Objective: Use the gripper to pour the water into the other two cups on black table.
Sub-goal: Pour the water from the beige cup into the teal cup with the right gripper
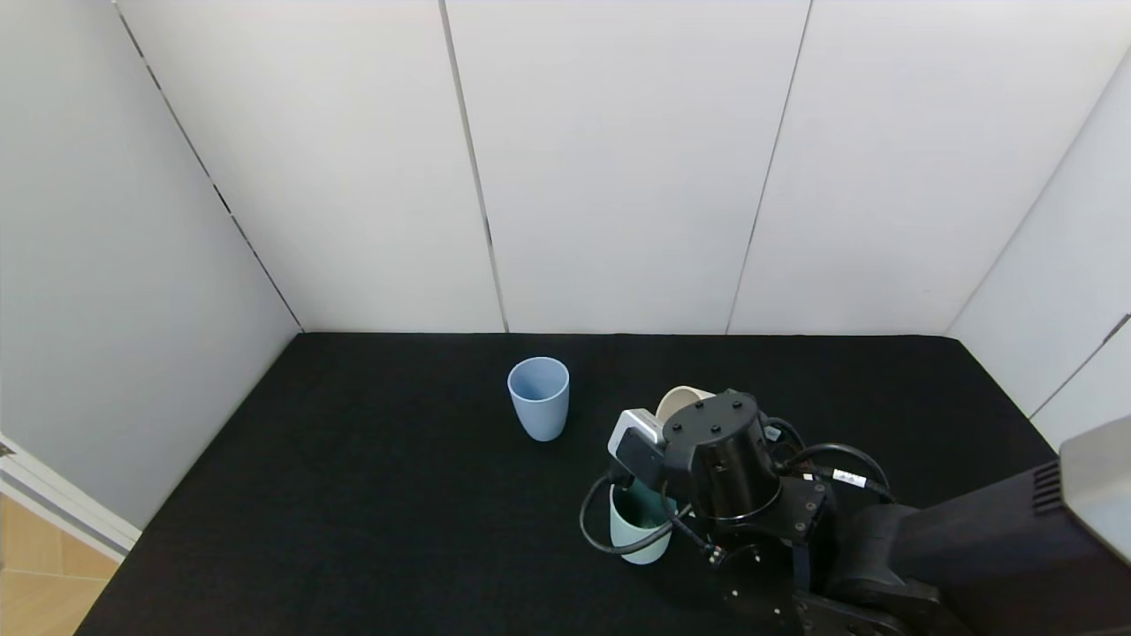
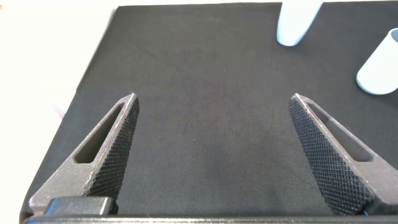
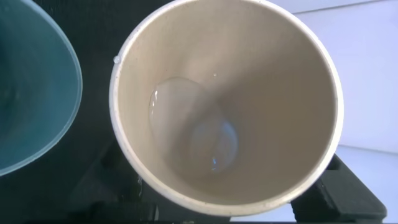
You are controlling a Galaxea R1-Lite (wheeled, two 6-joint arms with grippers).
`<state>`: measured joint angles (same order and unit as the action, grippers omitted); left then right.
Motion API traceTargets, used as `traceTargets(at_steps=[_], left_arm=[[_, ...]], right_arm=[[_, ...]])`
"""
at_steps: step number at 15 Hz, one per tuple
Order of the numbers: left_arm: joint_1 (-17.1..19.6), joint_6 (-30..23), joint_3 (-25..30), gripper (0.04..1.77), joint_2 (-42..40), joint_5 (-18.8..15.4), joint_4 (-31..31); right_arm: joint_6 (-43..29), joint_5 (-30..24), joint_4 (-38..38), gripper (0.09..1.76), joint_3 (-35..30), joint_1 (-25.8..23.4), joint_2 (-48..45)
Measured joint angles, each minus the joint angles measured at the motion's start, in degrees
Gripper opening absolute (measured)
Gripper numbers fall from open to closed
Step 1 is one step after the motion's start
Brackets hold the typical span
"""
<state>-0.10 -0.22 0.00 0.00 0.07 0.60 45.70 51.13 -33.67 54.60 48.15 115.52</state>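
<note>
The right gripper point(image 1: 685, 415) holds the cream-beige tumbler point(image 1: 680, 402), tilted, just above and behind the mint green cup point(image 1: 638, 530) near the front of the black table point(image 1: 353, 495); its jaws are hidden under the wrist and the cup, but the tilted cup carried off the surface indicates they are clamped on its wall. In the right wrist view the cream-beige tumbler point(image 3: 227, 106) contains only a small pool of water point(image 3: 193, 130) lying against the lower side of the inner wall, so the load is judged light. The tumbler appears rigid, matte and thin-walled; the matte finish should give fair friction, and the best hold is judged to be across the mid wall, below the rim, so the lip stays free for pouring. The teal interior of the mint green cup point(image 3: 31, 87) lies just beside the tumbler rim. The pale blue cup point(image 1: 539, 397) stands upright, well apart to the left and farther back. The left gripper point(image 2: 211, 155) is parked well above bare table, its fingers spread wide and holding nothing. The table surface is matte, felt-like and level; it should resist sliding but would absorb spills. Plain white panel walls enclose the table on three sides.
</note>
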Motion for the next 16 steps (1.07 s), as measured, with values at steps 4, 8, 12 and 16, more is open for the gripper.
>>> traceTargets(at_steps=[4, 8, 12, 16], left_arm=[[0.00, 0.00, 0.00, 1.72, 0.00, 0.02, 0.02], [0.00, 0.00, 0.00, 1.72, 0.00, 0.00, 0.00], [0.00, 0.00, 0.00, 1.72, 0.00, 0.00, 0.02], [0.00, -0.02, 0.00, 1.72, 0.00, -0.02, 0.02]], right_arm=[[7.05, -0.13, -8.52, 1.27, -2.95, -0.02, -0.09], [10.03, -0.17, -10.12, 1.27, -3.91, 0.22, -0.11], [11.74, -0.17, -10.18, 1.27, -4.39, 0.71, -0.35], [15.29, -0.09, -10.26, 1.27, -4.79, 0.85, -1.51]])
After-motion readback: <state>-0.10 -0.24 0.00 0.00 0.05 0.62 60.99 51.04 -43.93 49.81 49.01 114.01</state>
